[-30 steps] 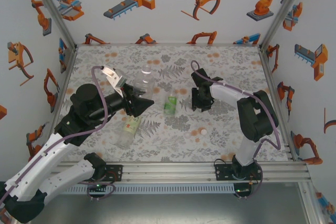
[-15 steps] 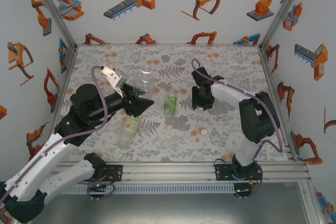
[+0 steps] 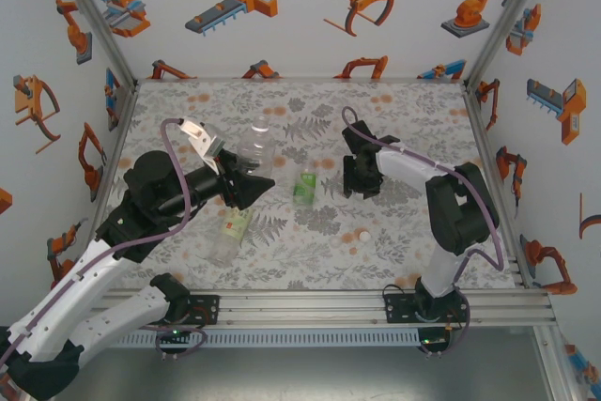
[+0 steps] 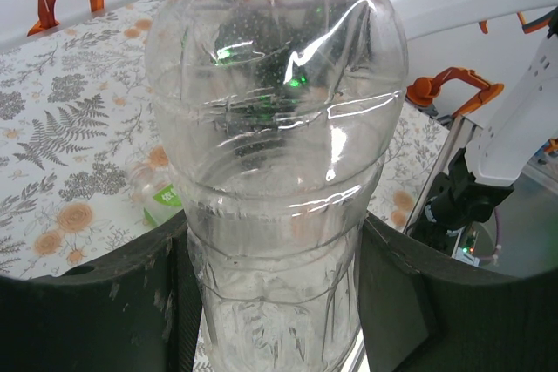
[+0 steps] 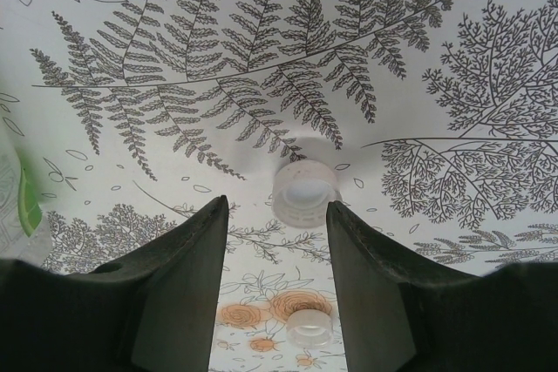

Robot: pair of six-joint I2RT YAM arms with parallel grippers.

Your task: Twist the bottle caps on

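Observation:
My left gripper [image 3: 246, 176] is shut on a nearly plain clear bottle [image 3: 255, 149], held off the table. In the left wrist view that bottle [image 4: 275, 128] stands between both fingers [image 4: 131, 302]. A bright green-labelled bottle [image 3: 304, 185] lies on its side mid-table, and a yellow-green-labelled bottle [image 3: 228, 230] lies on its side near the front. My right gripper [image 3: 359, 187] hangs low over the mat. It is open [image 5: 277, 206], and a white cap [image 5: 304, 192] lies open side up just beyond its fingertips, by the right one. A second cap [image 5: 309, 327] lies nearer the wrist.
A loose white cap [image 3: 362, 235] lies on the floral mat [image 3: 404, 119] toward the front right. Printed walls enclose the table on three sides. The green-labelled bottle [image 5: 22, 198] shows at the left edge of the right wrist view.
The right arm has shifted very slightly over the cap. The left arm and its bottle have not moved.

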